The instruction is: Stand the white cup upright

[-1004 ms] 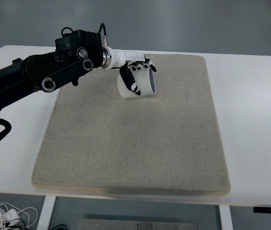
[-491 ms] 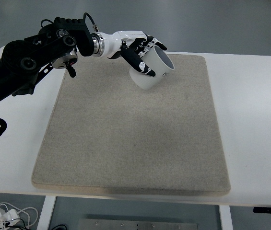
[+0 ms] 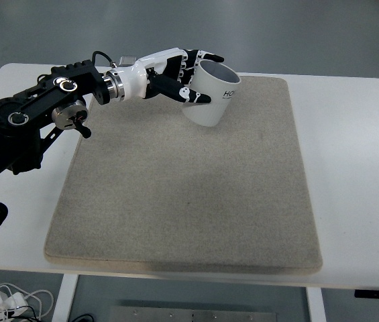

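1. The white cup (image 3: 210,94) is held up above the far edge of the grey mat (image 3: 189,201), tilted, its mouth facing up and away.
2. The left hand (image 3: 179,72) wraps its fingers around the cup's side and rim, gripping it.
3. Risk: letting go while the cup leans could tip it over or roll it onto the white table (image 3: 350,154).

Big beige felt-like square mat (image 3: 189,194) sits approx centred on the white rectangular table (image 3: 357,168). Tangle of white cables (image 3: 5,302) on the floor below the table's near-left corner, grey floor (image 3: 296,33) beyond.
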`<state>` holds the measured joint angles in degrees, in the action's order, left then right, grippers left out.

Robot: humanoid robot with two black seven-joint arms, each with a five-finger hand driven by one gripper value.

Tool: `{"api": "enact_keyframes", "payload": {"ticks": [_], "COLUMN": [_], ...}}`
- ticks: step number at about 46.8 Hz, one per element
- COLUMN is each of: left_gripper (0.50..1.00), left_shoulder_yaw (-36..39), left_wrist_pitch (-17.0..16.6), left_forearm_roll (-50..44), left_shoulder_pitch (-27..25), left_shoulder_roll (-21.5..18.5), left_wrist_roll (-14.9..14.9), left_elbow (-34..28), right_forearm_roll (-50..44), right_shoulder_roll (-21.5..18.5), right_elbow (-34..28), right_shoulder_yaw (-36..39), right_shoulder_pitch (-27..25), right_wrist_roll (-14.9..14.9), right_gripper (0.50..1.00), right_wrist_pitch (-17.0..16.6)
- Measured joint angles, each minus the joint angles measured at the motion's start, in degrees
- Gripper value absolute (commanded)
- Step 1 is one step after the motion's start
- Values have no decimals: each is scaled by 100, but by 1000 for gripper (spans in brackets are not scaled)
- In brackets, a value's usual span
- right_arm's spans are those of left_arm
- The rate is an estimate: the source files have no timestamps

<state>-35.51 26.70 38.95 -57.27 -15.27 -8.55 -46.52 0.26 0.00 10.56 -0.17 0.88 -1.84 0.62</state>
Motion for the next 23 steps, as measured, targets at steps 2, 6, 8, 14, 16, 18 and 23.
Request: {"api": "enact_keyframes", "payload": {"ticks": [2, 6, 8, 14, 16, 18, 23], "left_gripper": [500, 500, 500, 500, 500, 500, 500], "left_shoulder_yaw": [-82, -209, -263, -310, -307, -285, -233], "left_wrist_pitch": [30, 105, 145, 253, 289, 326, 462], "left_forearm_roll": [1, -3, -9, -5, 7, 15, 28], "left_shoulder_pitch": [107, 293, 394, 609, 616, 620, 620], "left_shoulder_roll": [-44, -95, -102, -108, -117, -131, -136], "left_wrist_roll": [-138, -406, -557, -1122, -1338, -1565, -2032], "left_elbow": [3, 7, 50, 399, 547, 730, 1062], "right_forearm_roll": [0, 0, 0, 0, 0, 0, 0], "right_shoulder_roll": [0, 0, 0, 0, 0, 0, 0], "right_elbow": [0, 2, 3, 1, 0, 1, 2], "right_shoulder_yaw": [0, 0, 0, 0, 0, 0, 0], "right_shoulder_pitch": [-1, -1, 0, -1, 0, -1, 0], "right_wrist_roll": [0, 0, 0, 0, 0, 0, 0], "right_gripper": [952, 952, 952, 952, 952, 952, 952], "right_wrist_pitch": [0, 0, 0, 0, 0, 0, 0]}}
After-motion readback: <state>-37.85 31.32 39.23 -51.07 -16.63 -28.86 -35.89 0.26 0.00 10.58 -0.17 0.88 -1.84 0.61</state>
